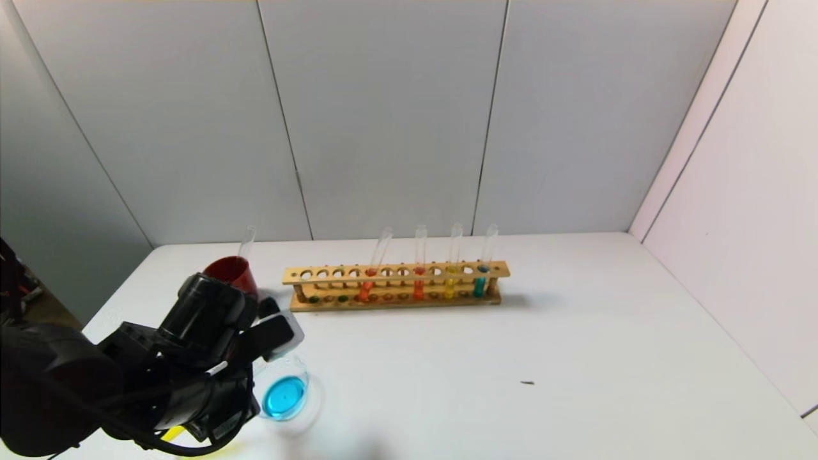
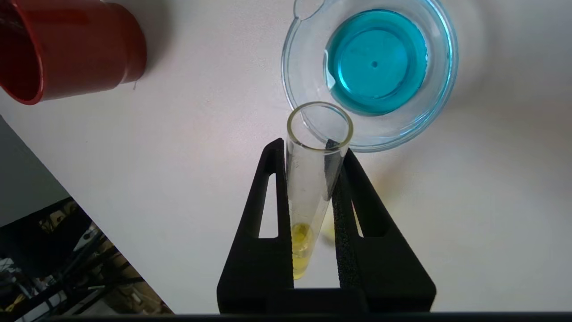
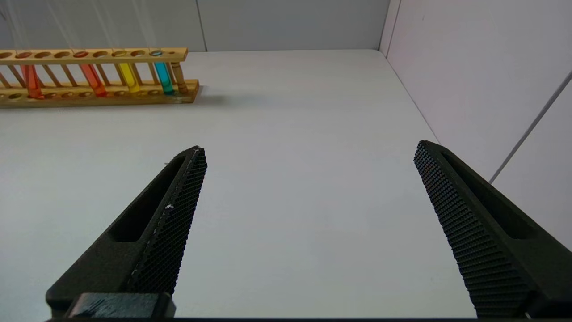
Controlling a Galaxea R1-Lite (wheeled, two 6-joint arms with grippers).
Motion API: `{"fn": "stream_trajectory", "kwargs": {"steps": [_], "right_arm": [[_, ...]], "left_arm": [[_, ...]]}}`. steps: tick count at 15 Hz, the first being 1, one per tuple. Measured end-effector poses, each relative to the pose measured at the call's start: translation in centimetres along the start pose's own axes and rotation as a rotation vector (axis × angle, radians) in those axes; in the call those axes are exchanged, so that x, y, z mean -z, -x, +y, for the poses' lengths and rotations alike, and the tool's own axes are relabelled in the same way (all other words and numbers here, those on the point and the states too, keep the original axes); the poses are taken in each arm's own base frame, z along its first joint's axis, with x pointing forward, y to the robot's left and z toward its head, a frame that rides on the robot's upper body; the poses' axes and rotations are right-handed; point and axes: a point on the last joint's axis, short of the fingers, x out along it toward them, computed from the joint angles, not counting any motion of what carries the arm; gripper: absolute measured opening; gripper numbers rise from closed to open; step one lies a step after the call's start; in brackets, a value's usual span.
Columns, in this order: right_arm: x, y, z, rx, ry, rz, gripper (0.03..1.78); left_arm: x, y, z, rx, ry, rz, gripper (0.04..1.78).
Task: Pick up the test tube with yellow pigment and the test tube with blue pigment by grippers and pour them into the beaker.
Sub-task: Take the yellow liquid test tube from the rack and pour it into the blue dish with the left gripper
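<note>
So far: beaker point(image 2: 313, 80), upper right of the left wrist frame, already holds blue liquid.
Left gripper point(image 2: 313, 150): fingers clamp the yellow tube point(image 2: 313, 179), unpoured, mouth by the beaker rim.
Right gripper point(image 3: 308, 179): spread wide, empty, high over the table.

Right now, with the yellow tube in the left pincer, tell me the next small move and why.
Probably tip the slim clear glass tube of yellow liquid further over the low clear glass beaker. The left pincer is shut on it, its open mouth sits at the beaker's rim, and yellow liquid remains at its bottom; the beaker holds only blue. The right pincer waits open, empty.
</note>
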Motion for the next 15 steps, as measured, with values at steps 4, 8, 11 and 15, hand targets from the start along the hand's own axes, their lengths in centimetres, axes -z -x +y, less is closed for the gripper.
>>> {"fn": "stream_trajectory", "kwargs": {"steps": [4, 8, 11, 15], "right_arm": [[0.0, 0.0, 0.0, 0.0, 0.0, 0.0, 1.7], [0.0, 0.0, 0.0, 0.0, 0.0, 0.0, 1.7], [0.0, 0.0, 0.0, 0.0, 0.0, 0.0, 1.7], [0.0, 0.0, 0.0, 0.0, 0.0, 0.0, 1.7]], "left_arm": [[-0.8, -1.4, -1.6, 0.004, -0.096, 0.084, 0.31], [-1.1, -2.2, -2.3, 0.01, -0.161, 0.182, 0.31], [-1.6, -2.0, -2.1, 0.015, -0.19, 0.236, 0.31], [-2.6, -1.4, -1.4, 0.026, -0.219, 0.293, 0.31]]}}
